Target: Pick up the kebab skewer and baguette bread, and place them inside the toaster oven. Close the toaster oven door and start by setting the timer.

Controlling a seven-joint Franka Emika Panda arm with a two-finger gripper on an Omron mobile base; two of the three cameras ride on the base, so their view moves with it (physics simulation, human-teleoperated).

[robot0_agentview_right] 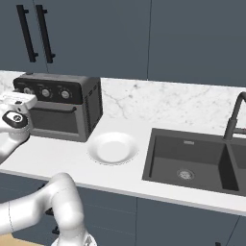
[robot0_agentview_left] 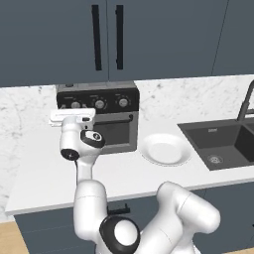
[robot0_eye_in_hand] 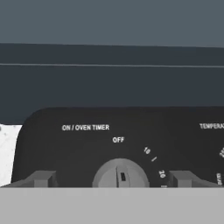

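Three silver knobs are seen on the black panel of the toaster oven (robot0_agentview_left: 99, 119) from the left base view, where the gripper (robot0_agentview_left: 72, 117) is held against the panel's left end, at about 9 o'clock from the middle knob. The toaster oven door (robot0_agentview_left: 115, 132) is shut, so nothing inside can be made out. In the right base view the oven's right side wall (robot0_agentview_right: 94, 108) is shown, along with an empty white plate (robot0_agentview_right: 113, 148) at roughly 4 o'clock from the oven and a dark sink (robot0_agentview_right: 190, 161) further right. From the hand view alone the lettering is readable: the timer knob (robot0_eye_in_hand: 120, 174) is centred between the two fingertips (robot0_eye_in_hand: 43, 178), spread wide apart and touching nothing, its pointer at 12 o'clock toward OFF.
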